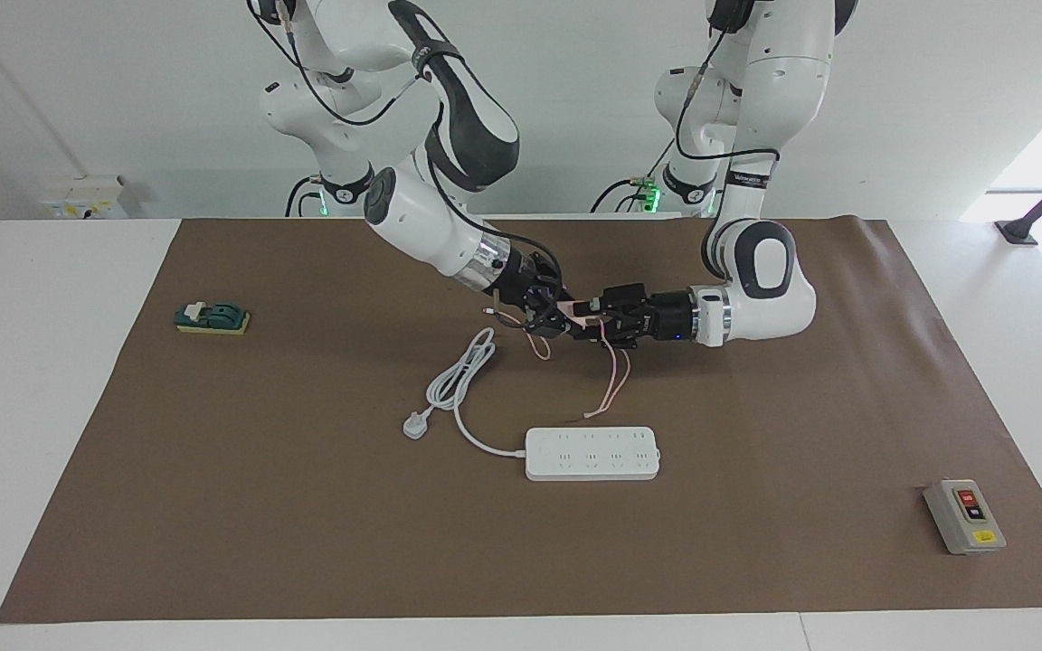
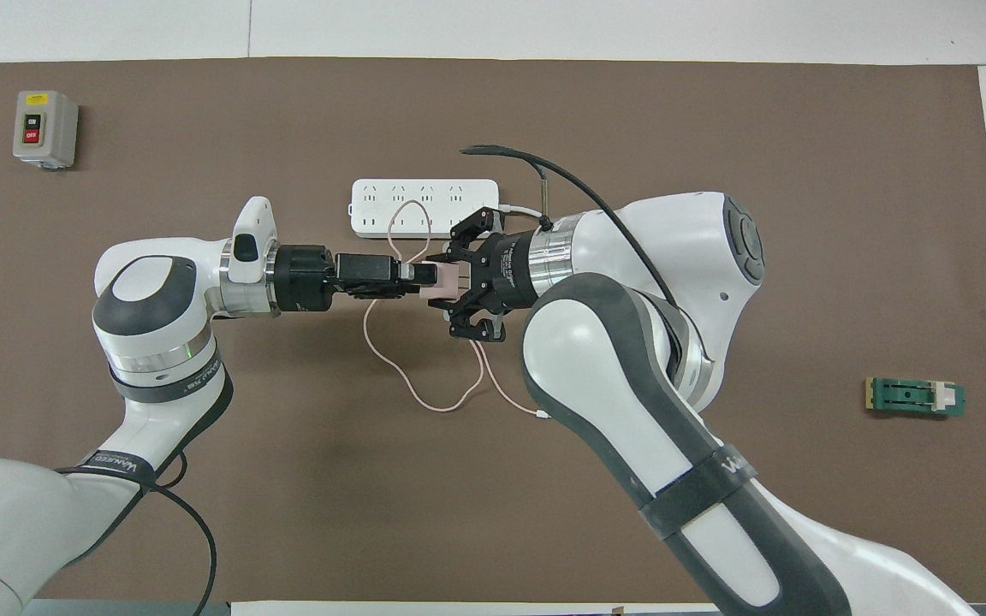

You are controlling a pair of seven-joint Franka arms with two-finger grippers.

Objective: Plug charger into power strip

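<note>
1. We find the charger held in the air between the left gripper and right gripper, over the mat just short of the power strip.
2. Right gripper is clamped on the charger; the left's fingers spread wide around it.
3. We judge it light and rigid; hold the body, prongs clear, cable trailing limp.

1. White table, its middle covered by a brown mat.
2. Plain white wall along the robots' end of the table.
3. Bright daylight enters at the left arm's end.
4. White socket box low on the wall.
</note>
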